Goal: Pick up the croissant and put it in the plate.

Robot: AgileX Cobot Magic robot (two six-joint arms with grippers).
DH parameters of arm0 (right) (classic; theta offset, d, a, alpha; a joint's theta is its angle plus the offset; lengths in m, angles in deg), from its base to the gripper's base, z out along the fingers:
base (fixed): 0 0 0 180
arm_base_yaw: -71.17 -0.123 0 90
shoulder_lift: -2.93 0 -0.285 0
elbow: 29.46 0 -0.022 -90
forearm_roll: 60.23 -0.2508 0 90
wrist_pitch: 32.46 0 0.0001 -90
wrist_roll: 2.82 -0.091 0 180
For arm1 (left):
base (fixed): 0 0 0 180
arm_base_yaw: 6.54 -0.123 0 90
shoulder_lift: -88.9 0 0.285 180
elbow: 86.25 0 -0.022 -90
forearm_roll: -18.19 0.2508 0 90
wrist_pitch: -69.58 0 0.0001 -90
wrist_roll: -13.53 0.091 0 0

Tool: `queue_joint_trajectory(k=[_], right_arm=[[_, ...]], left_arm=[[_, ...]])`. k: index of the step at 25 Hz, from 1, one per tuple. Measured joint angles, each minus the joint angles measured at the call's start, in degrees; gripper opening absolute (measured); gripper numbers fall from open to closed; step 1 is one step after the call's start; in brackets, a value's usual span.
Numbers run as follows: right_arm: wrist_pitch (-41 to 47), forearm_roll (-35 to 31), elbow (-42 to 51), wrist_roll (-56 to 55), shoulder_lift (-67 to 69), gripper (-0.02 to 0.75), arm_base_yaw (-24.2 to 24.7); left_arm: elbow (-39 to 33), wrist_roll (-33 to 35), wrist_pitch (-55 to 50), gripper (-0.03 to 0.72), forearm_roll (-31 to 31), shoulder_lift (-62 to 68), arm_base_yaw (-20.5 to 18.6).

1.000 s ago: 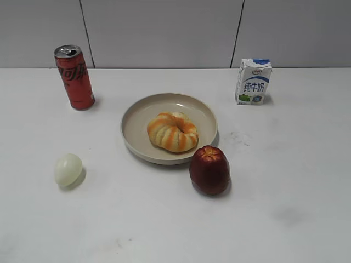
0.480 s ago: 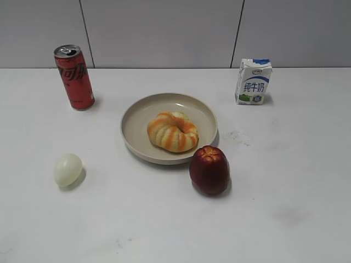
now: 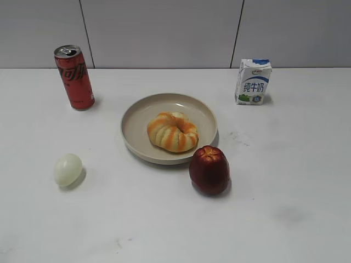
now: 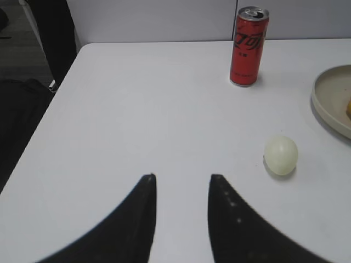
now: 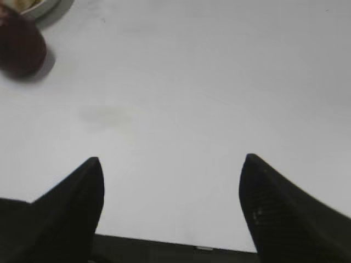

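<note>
The croissant [image 3: 173, 131], a ring-shaped roll with orange and cream stripes, lies inside the beige plate [image 3: 137, 118] at the table's middle. The plate's rim also shows at the right edge of the left wrist view [image 4: 329, 104]. Neither gripper appears in the exterior view. My left gripper [image 4: 181, 178] is open and empty over bare table, left of the egg. My right gripper [image 5: 173, 161] is wide open and empty near the table's front edge, far from the plate.
A dark red apple [image 3: 209, 170] touches the plate's front right rim; it also shows in the right wrist view [image 5: 19, 46]. A pale egg [image 3: 68, 169] lies front left. A red can [image 3: 74, 76] stands back left, a milk carton [image 3: 253, 81] back right.
</note>
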Motion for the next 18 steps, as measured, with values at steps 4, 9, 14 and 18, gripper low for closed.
queue_joint_trajectory(k=[4,9,14,18], right_arm=[[0.00,-0.06,0.00,0.00,-5.71,0.581,4.96],[0.00,-0.06,0.00,0.00,-12.06,0.579,5.73],[0.06,-0.19,0.04,0.00,-13.23,0.579,5.73],[0.06,-0.20,0.06,0.00,-13.23,0.577,5.73]], left_arm=[[0.00,0.00,0.00,0.237,0.00,0.00,0.00],[0.00,0.00,0.00,0.237,0.00,0.00,0.00],[0.00,0.00,0.04,0.237,0.00,0.00,0.00],[0.00,0.00,0.04,0.237,0.00,0.00,0.00]])
